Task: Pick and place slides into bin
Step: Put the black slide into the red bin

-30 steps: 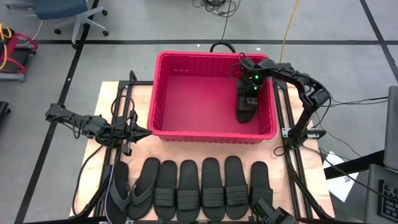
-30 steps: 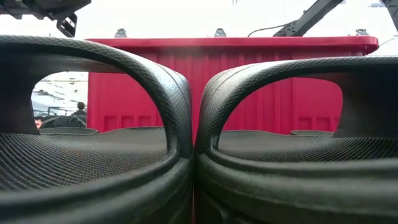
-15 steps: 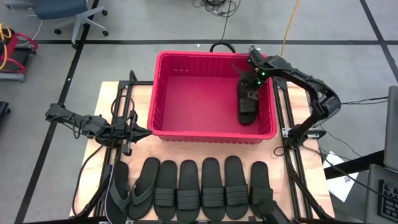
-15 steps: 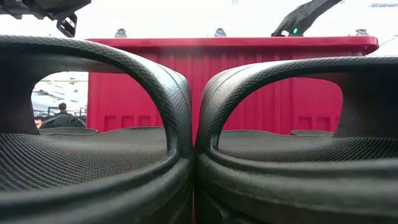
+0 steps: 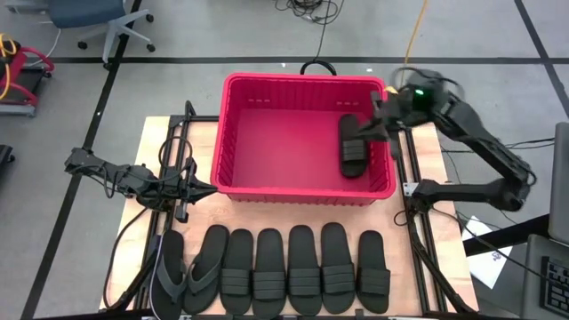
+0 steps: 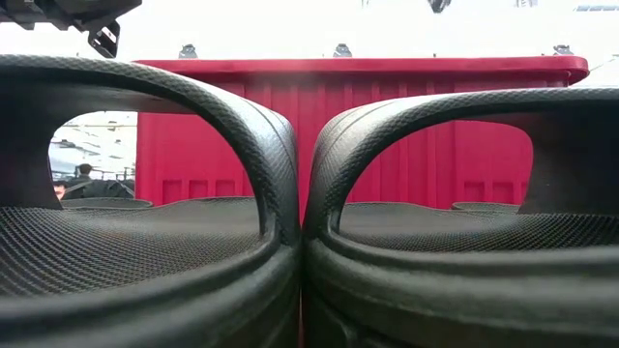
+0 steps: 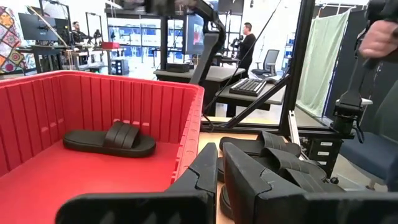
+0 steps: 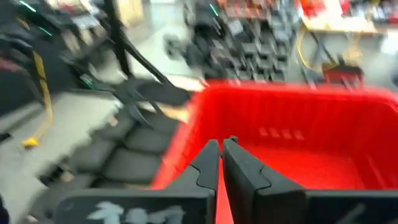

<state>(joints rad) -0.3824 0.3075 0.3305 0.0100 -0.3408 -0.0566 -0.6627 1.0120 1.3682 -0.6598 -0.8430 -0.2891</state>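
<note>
Seven black rubber slides (image 5: 284, 271) side by side in one row on the pale wooden worktop (image 5: 151, 147), soles down, in front of the bin (image 5: 222, 133) and well apart from the right fingers. Five with a broad ribbed band strap; two thong flip-flops (image 5: 200, 267) at the end of the row nearest the left fingers (image 5: 204, 188), flatter, the outermost greyer.

Up close in the low view, two band straps arching like hoops and touching at their bases, with finely woven-looking footbeds (image 6: 145, 242) beneath and the bin's red slotted wall (image 6: 387, 126) just behind.

One more slide (image 5: 354, 147) inside the bin, flat on the smooth red floor, sole down, close against the wall on the side of the right fingers, just beside and below them, free of any grip. Seen past the left fingers (image 7: 202, 180) as a low dark shape with its ribbed band uppermost (image 7: 109, 140).

Bin large, rectangular, red plastic, thick-rimmed, with ribbed inner walls (image 7: 155, 106).

Right fingers (image 8: 208, 168) pressed together with nothing between them, raised over the bin's thick rim (image 8: 280, 102). Left fingers closed on nothing as well, dark and blocky, raised over the worktop just beside the bin's outer corner, apart from the row.
</note>
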